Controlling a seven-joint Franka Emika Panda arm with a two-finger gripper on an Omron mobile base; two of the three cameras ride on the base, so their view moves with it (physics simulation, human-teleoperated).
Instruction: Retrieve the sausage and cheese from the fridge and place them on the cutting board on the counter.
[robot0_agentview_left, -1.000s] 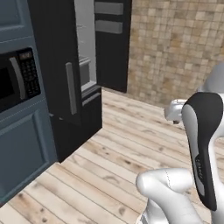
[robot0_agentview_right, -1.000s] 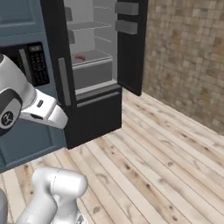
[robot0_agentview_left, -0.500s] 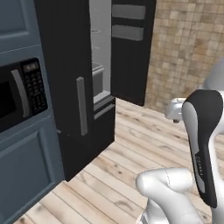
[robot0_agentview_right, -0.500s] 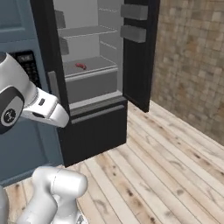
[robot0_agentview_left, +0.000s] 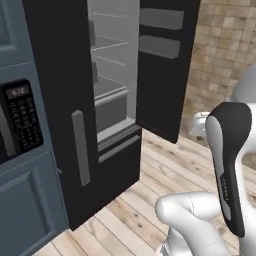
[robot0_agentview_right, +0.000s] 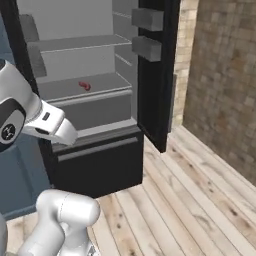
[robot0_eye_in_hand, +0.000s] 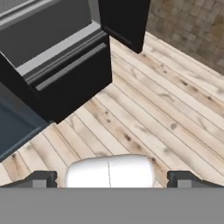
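The black fridge stands open, with grey shelves inside and its lower drawer shut. A small reddish-brown sausage lies on the lowest shelf, left of the open right door. In the left base view the fridge shows its left door with a grey bar handle. My gripper is open, its two fingertips wide apart with nothing between them, looking down at the wooden floor in front of the drawer. The cheese, the cutting board and the counter are out of view.
A black built-in microwave sits in blue-grey cabinetry left of the fridge. A brick wall runs along the right. The open right door with its grey bins juts out over the plank floor.
The whole picture has shifted: the base has driven closer to the fridge, which now looms larger with the sausage shelf nearer. The gripper stays open.
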